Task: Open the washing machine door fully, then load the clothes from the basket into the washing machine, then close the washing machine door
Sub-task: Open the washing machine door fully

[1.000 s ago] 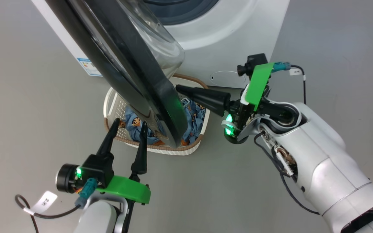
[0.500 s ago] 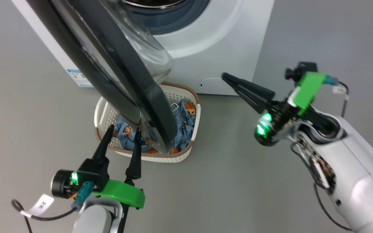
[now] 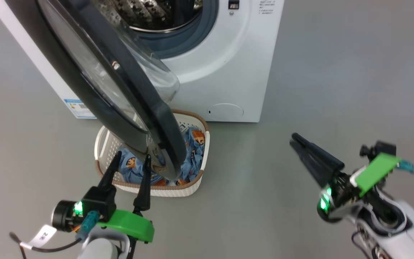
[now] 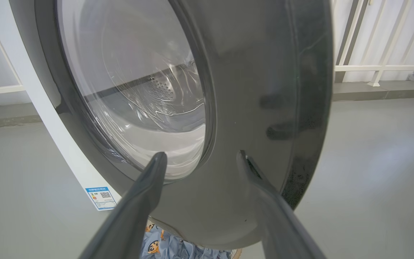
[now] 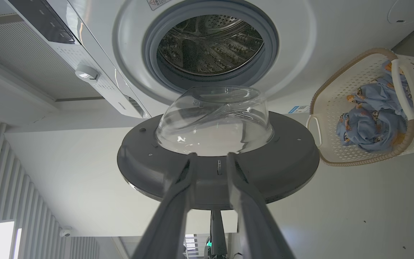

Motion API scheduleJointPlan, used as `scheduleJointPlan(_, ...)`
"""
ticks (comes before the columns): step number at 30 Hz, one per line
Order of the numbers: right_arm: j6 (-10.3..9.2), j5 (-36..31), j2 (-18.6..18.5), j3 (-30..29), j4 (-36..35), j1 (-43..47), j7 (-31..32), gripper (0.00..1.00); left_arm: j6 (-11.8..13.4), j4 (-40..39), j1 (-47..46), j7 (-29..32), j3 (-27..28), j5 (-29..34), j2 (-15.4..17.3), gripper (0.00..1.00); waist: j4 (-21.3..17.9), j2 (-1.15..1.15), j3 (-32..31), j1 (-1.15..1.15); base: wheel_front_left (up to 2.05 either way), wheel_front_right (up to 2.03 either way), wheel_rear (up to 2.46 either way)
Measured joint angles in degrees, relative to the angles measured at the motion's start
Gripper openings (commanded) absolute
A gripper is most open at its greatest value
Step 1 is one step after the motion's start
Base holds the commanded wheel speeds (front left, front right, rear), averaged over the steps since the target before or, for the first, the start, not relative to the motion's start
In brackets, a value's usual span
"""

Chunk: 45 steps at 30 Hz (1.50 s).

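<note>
one washing machine (image 3: 228, 72), one open door (image 3: 156, 118), one basket (image 3: 178, 190), one clothes bundle (image 3: 129, 171)

Floor (image 3: 318, 72): smooth grey, matte, one even tone with soft glare patches. Two things stand on it. Washer (image 3: 228, 72): white box, flat on its base, front bottom edge straight along the floor. Basket (image 3: 178, 190): sits on the floor directly before the washer's front, toward its left lower corner, just beside it; can't tell whether they touch. Left wrist view: the floor's far edge meets a low kerb (image 4: 383, 90) carrying a white railing (image 4: 376, 68). Right wrist view: a few small dark specks (image 5: 364, 221) on the floor.
</note>
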Motion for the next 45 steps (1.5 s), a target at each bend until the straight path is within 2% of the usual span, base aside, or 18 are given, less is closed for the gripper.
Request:
scheduleJointPlan(8, 0.00, -2.1, -1.4, 0.1, -5.8, 10.0, -8.5, 1.00, -0.8, 0.6, 2.0, 0.0, 1.5, 0.3, 0.0, 1.00, -1.5, 0.00, -2.0, 0.00, 0.00, 0.00, 0.00)
scheduleJointPlan(13, 0.00, -7.6, -2.9, -0.2, -6.1, 13.7, -17.9, 1.00, -0.9, 0.7, 2.3, 0.0, 2.1, 0.7, 0.0, 1.00, -2.3, 0.00, -2.6, 0.00, 0.00, 0.00, 0.00)
scheduleJointPlan(18, 0.00, -17.7, -5.5, -0.4, -3.3, 14.5, -29.7, 1.00, -1.0, 0.8, 2.5, 0.0, 3.1, 0.8, 0.0, 1.00, -3.2, 0.00, -2.9, 0.00, 0.00, 0.00, 0.00)
scheduleJointPlan(21, 0.00, -25.9, -6.5, -2.1, -0.5, 14.5, -32.4, 1.00, -1.2, 0.8, 2.5, 0.0, 3.6, 1.2, 0.0, 1.00, -3.8, 0.00, -3.0, 0.00, 0.00, 0.00, 0.00)
scheduleJointPlan(23, 0.00, -35.0, -6.5, -5.8, 2.2, 14.4, -32.7, 1.00, -1.4, 0.8, 2.5, 0.0, 3.8, 1.3, 0.0, 1.00, -4.2, 0.00, -3.0, 0.00, 0.00, 0.00, 0.00)
scheduleJointPlan(24, 0.00, -40.6, -5.7, -10.2, 3.5, 14.4, -32.7, 1.00, -1.4, 0.8, 2.6, 0.0, 4.1, 1.3, 0.0, 1.00, -4.4, 0.00, -3.0, 0.00, 0.00, 0.00, 0.00)
scheduleJointPlan(26, 0.00, -55.8, -3.8, -18.9, 4.5, 14.4, -32.7, 1.00, -1.4, 0.8, 3.1, 0.0, 4.3, 1.3, 0.0, 1.00, -4.7, 0.00, -3.1, 0.00, 0.00, 0.00, 0.00)
scheduleJointPlan(28, 0.00, -68.7, 0.2, -25.9, 1.7, 14.5, -32.7, 1.00, -1.4, 0.8, 3.3, 0.0, 4.2, 1.3, 0.0, 1.00, -4.8, 0.00, -3.1, 0.00, 0.00, 0.00, 0.00)
scheduleJointPlan(29, 0.00, -74.8, 2.8, -27.9, -0.4, 14.7, -32.7, 1.00, -1.4, 0.8, 3.3, 0.0, 4.2, 1.3, 0.0, 1.00, -4.8, 0.00, -3.1, 0.00, 0.00, 0.00, 0.00)
scheduleJointPlan(32, 0.08, -87.1, 10.5, -30.4, -6.4, 17.1, -32.7, 1.00, -1.5, 0.8, 3.3, 0.0, 4.0, 1.3, 0.1, 1.00, -4.7, 0.00, -3.3, 0.00, 0.00, 0.00, 0.00)
scheduleJointPlan(34, 0.08, -92.2, 13.5, -31.4, -8.7, 19.8, -32.7, 1.00, -1.5, 0.9, 3.3, 0.0, 3.9, 1.3, 0.0, 1.00, -4.7, 0.00, -3.5, 0.00, 0.00, 0.00, 0.00)
scheduleJointPlan(39, 0.08, -103.0, 17.0, -31.4, -12.2, 24.7, -32.7, 1.00, -1.9, 1.5, 3.4, 0.0, 3.8, 1.3, 0.1, 1.00, -4.5, 0.00, -4.4, 0.00, 0.00, 0.00, 0.00)
scheduleJointPlan(45, 0.08, -107.4, 18.8, -31.5, -12.1, 28.5, -32.7, 1.00, -1.9, 1.7, 4.5, 0.0, 3.9, 1.3, 0.0, 1.00, -4.3, 0.00, -5.5, 0.00, 0.00, 0.00, 0.00)
